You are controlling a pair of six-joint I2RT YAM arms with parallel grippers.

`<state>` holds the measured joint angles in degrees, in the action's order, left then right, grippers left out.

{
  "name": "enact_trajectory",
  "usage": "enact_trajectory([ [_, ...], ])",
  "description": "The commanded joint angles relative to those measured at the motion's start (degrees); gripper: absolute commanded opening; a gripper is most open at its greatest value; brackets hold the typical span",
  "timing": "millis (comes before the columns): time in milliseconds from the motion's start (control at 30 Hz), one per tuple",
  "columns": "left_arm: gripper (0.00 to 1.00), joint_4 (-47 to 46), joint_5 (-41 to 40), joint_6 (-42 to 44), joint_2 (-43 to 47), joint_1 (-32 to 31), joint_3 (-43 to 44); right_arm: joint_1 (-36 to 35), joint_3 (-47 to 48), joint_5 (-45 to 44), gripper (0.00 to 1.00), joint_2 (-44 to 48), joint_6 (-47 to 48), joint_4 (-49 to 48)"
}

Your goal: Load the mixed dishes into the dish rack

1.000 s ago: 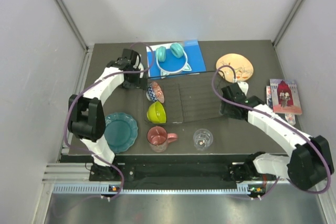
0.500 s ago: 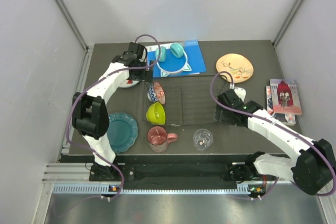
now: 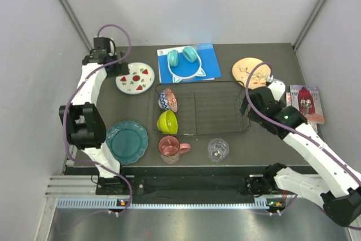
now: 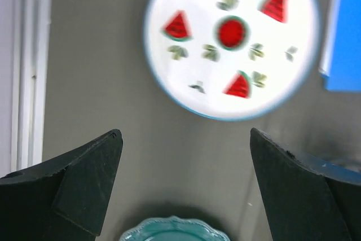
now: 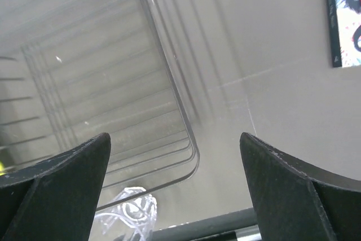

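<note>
The black wire dish rack (image 3: 217,108) lies mid-table. The small patterned bowl (image 3: 167,99) and the lime-green bowl (image 3: 167,121) stand on edge at its left end. The watermelon plate (image 3: 135,77) lies flat at the back left, the teal plate (image 3: 127,141) at the front left, and the floral plate (image 3: 251,71) at the back right. The pink mug (image 3: 171,148) and the clear glass (image 3: 218,149) stand in front of the rack. My left gripper (image 3: 117,70) is open and empty beside the watermelon plate (image 4: 228,43). My right gripper (image 3: 246,107) is open and empty over the rack's right front corner (image 5: 189,139).
Teal cat-ear headphones (image 3: 183,60) lie on a blue book (image 3: 206,60) behind the rack. A picture book (image 3: 306,104) lies at the right edge. Walls close in the left, right and back. The left wrist view shows the teal plate's rim (image 4: 175,231), and the right wrist view shows the glass (image 5: 127,213).
My left arm has swung from the rack's back-left corner out to the far back left, uncovering the watermelon plate. My right arm has risen above the rack's right front corner.
</note>
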<state>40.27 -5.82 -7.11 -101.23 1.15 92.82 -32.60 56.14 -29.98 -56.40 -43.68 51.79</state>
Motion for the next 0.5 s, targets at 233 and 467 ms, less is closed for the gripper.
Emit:
enact_trajectory([
  [233,0.99,-10.9,14.3,-4.5,-10.6,10.2,-1.9,-0.5,0.3,-2.8,0.96,12.1,0.6,-2.7],
  [467,0.96,-15.7,21.6,-5.5,-18.9,11.8,4.3,-0.5,-1.9,0.2,0.95,16.6,2.0,-6.7],
])
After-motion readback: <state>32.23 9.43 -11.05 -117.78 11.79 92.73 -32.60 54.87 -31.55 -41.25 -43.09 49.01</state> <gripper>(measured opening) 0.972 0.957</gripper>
